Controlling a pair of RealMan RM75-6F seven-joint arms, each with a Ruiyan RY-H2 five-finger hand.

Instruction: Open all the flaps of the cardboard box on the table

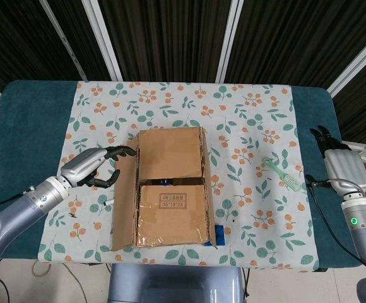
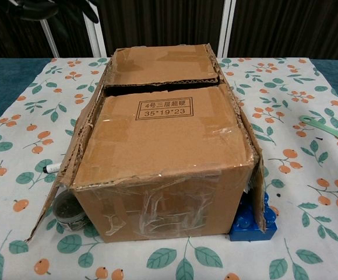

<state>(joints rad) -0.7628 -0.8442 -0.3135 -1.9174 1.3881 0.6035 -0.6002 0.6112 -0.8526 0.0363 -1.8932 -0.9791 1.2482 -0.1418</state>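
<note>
The cardboard box [image 1: 170, 202] lies in the middle of the flowered cloth. Its long left flap [image 1: 125, 202] is folded out and slopes down to the table. The long right flap [image 1: 206, 183] hangs down steeply along the box's side. The two short flaps, far [image 2: 163, 64] and near [image 2: 163, 134], still lie flat over the top. My left hand [image 1: 98, 167] hovers just left of the box's far corner, fingers spread and empty, with its fingertips [image 1: 127, 151] by the top of the left flap. My right hand [image 1: 336, 158] rests far right, fingers straight, holding nothing.
A green brush [image 1: 283, 175] lies to the right of the box. A blue toy brick [image 2: 253, 219] sits against the box's near right corner. A marker [image 2: 51, 168] and a round tin [image 2: 70, 211] lie under the left flap.
</note>
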